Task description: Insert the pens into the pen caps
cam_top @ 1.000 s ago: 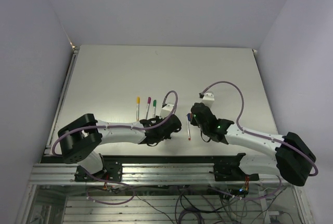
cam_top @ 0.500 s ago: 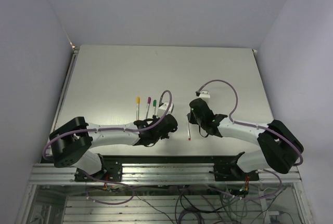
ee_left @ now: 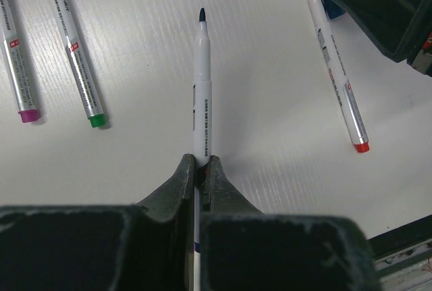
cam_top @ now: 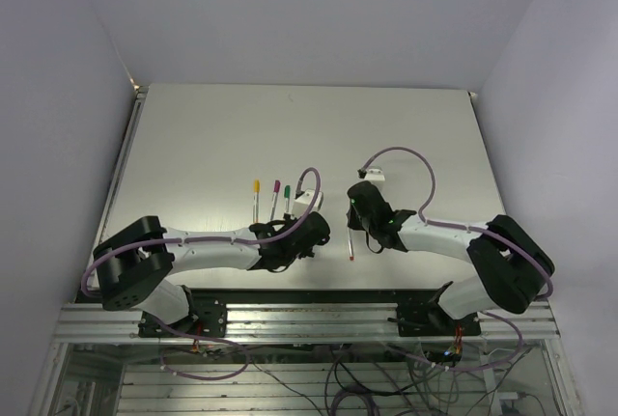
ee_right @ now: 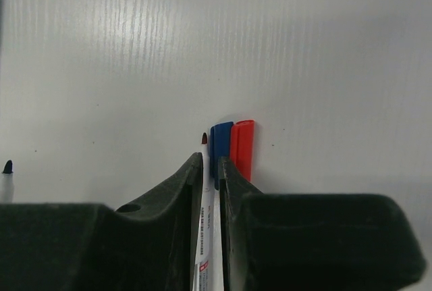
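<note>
Two caps are lying together: red cap [ee_right: 242,146] and blue cap [ee_right: 221,139], right gripper [ee_right: 210,164] narrow around it, grip unclear. Left gripper [ee_left: 200,164] is clamping one pen [ee_left: 202,82].

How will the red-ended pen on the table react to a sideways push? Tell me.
The red-ended pen looks round-barrelled and lies flat on the smooth table, so it would probably roll. Its straight, thin barrel suggests it is stiff and light.

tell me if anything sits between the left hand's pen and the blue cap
Yes. A loose red pen lies flat on the table between the held pen and the blue cap, close beside the cap. The right hand is directly over both.
</note>
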